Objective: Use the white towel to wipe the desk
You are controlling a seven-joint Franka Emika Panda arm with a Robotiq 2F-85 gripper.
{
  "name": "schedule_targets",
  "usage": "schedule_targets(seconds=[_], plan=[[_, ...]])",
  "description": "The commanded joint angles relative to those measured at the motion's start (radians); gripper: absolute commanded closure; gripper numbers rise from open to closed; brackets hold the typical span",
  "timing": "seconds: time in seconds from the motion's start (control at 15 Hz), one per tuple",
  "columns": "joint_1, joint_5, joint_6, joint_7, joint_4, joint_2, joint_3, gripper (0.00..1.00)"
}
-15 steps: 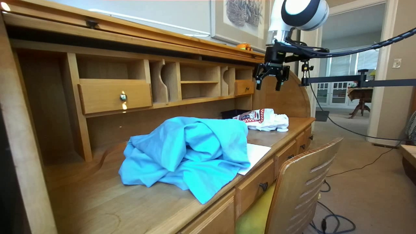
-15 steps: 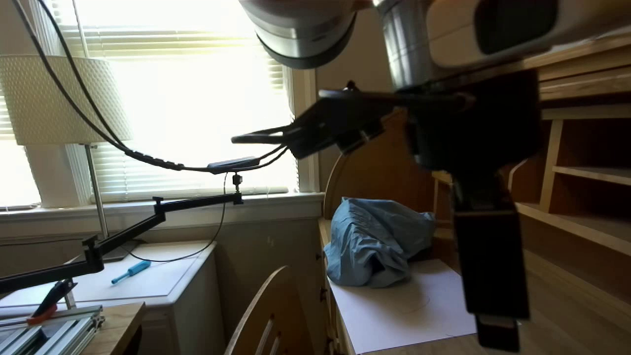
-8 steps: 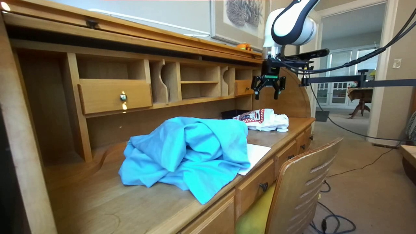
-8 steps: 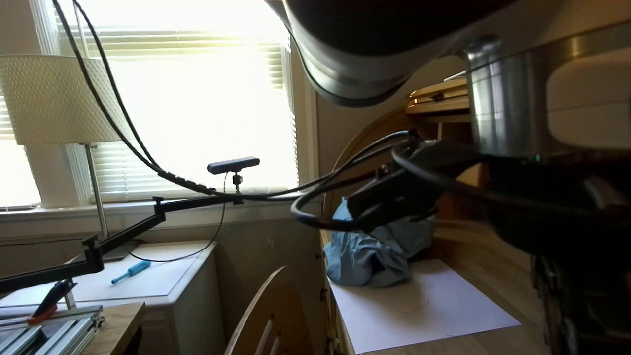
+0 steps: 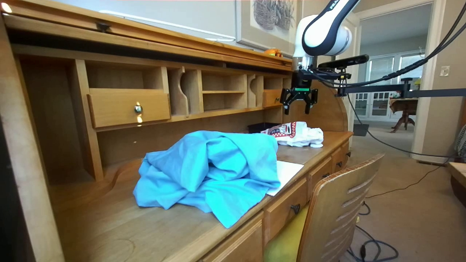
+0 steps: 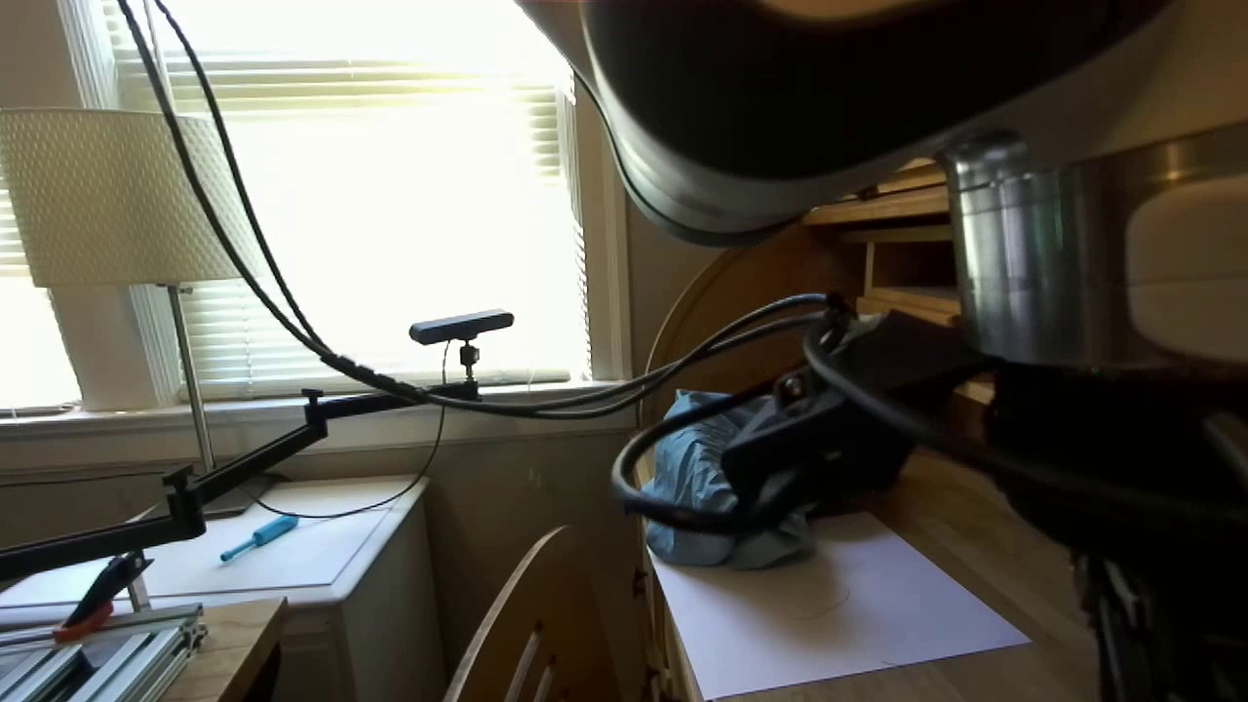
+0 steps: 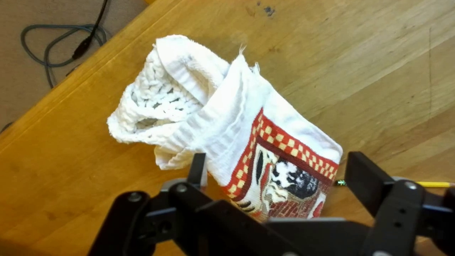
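Up close in the wrist view, the fingers [image 7: 363, 179] stand wide apart, holding nothing; below them lies the white towel [image 7: 227, 129], printed end framed between, its length slanting away across the bench [image 7: 376, 71] toward its edge.

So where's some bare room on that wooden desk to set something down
In an exterior view, the desk is bare between the blue cloth and the near end. Another patch lies between the white paper and white towel. Crowded: where cloth and paper meet, and around the towel, with a black container behind and the tool above.
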Motion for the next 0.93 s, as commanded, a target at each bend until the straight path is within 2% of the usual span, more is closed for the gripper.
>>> schedule_targets(seconds=[0.0, 0.87], plan=[[0.000, 0.016, 0.047, -0.062, 0.030, 0.078, -0.012, 0.00], [-0.001, 0.005, 0.083, -0.134, 0.148, 0.238, -0.057, 0.00]])
